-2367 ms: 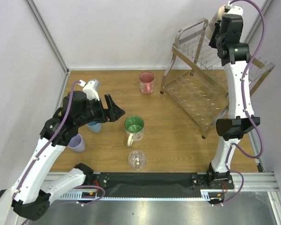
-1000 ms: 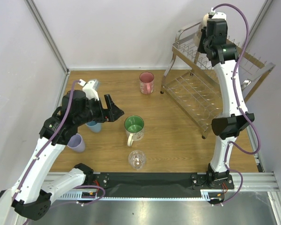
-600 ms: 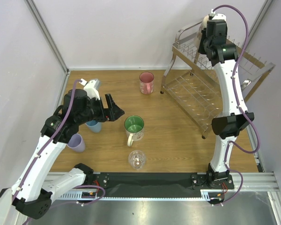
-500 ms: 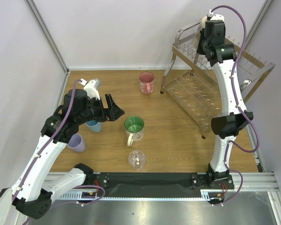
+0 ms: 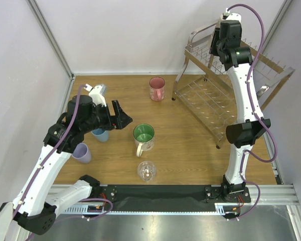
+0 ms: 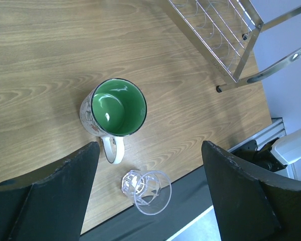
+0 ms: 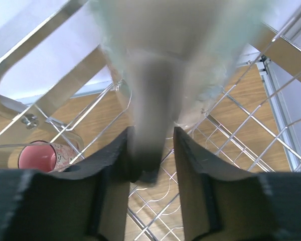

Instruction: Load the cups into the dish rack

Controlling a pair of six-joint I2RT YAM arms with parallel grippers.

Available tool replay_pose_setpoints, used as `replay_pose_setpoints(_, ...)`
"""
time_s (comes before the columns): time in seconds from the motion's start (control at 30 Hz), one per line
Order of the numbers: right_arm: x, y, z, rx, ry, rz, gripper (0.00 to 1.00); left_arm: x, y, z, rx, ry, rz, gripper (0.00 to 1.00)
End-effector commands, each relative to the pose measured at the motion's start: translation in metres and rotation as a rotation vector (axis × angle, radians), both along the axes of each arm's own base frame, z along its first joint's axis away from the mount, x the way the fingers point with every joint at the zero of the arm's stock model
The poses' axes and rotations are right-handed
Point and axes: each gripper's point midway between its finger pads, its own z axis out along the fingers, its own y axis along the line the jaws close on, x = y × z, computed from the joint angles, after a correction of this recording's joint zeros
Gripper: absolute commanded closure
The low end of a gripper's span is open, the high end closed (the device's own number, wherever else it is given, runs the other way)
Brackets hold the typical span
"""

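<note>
Top view: the right hand (image 5: 219, 36) is way up at the far left corner of the dish rack (image 5: 180, 73), over the upper tier. From here there's no telling what's in it. The other cups sit on the worktop (image 5: 190, 155): pink mug (image 5: 157, 88) just left of the rack, green-lined mug (image 5: 143, 134) in the middle, clear glass (image 5: 147, 170) nearer the front edge, and the light-blue tumbler (image 5: 101, 134) and lavender tumbler (image 5: 82, 152) under the left arm. The left hand (image 5: 121, 116) hangs just left of the green-lined mug, so that arm looks like the obvious one for it.

Left wrist: the left hand (image 6: 150, 145) is spread wide with nothing in it. The green-lined mug (image 6: 118, 107) stands upright right below the gap, handle pointing at the clear glass (image 6: 146, 187).

Right wrist: a blurry pale mug (image 7: 180, 40) fills the frame, with part of it between the fingers of the right hand (image 7: 151, 135). Can't tell if it's clamped or let go. Rack tube (image 7: 35, 60) and wires sit right underneath.
</note>
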Motion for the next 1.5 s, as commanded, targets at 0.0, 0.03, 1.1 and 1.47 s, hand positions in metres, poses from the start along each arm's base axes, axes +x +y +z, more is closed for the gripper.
replay_pose_setpoints(0.0, 0.0, -0.004, 0.041, 0.02, -0.127, -0.022, 0.57, 0.002, -0.001, 0.018, -0.022, -0.053, -0.02, 0.11)
replay_pose_setpoints(0.03, -0.002, -0.003, 0.043, 0.021, -0.13, -0.019, 0.56, 0.001, -0.002, 0.018, -0.022, -0.05, -0.023, 0.11)
replay_pose_setpoints(1.1, -0.195, 0.065, 0.076, 0.26, 0.019, 0.312, 0.18, -0.011, -0.011, -0.048, -0.032, 0.232, -0.011, 0.16)
replay_pose_setpoints(1.47, -0.348, 0.187, -0.003, 0.487, 0.246, 0.639, 0.21, -0.08, -0.012, -0.142, 0.067, 0.522, -0.045, 0.25)
